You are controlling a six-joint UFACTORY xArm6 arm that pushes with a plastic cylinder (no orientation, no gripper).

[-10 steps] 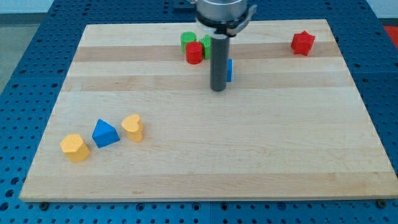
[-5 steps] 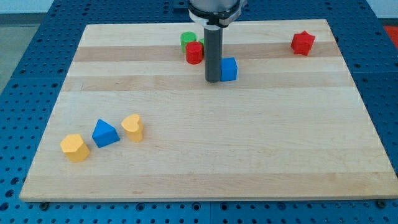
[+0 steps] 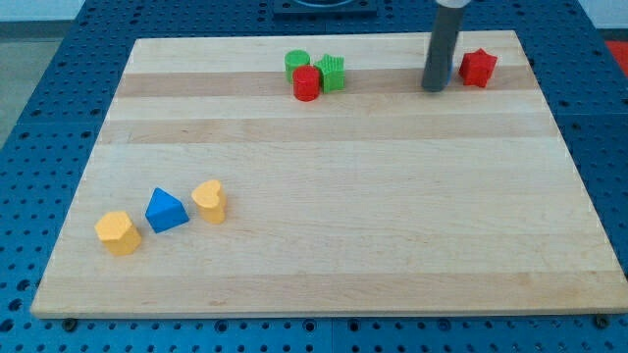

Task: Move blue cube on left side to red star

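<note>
The red star (image 3: 478,67) lies near the board's top right corner. My tip (image 3: 435,88) stands just to the left of it, with a small gap between the rod and the star. The blue cube (image 3: 451,72) is almost wholly hidden behind the rod. Only a thin blue sliver shows at the rod's right edge, between the rod and the red star. I cannot tell whether the cube touches the star.
A green block (image 3: 296,62), a second green block (image 3: 333,73) and a red cylinder (image 3: 307,83) cluster at the top centre. A yellow hexagon (image 3: 118,232), a blue triangle (image 3: 166,210) and a yellow heart (image 3: 209,201) lie at the lower left of the wooden board (image 3: 324,245).
The rod has swept from the top centre to the right, pushing the blue cube along to just left of the red star. The other blocks have not moved.
</note>
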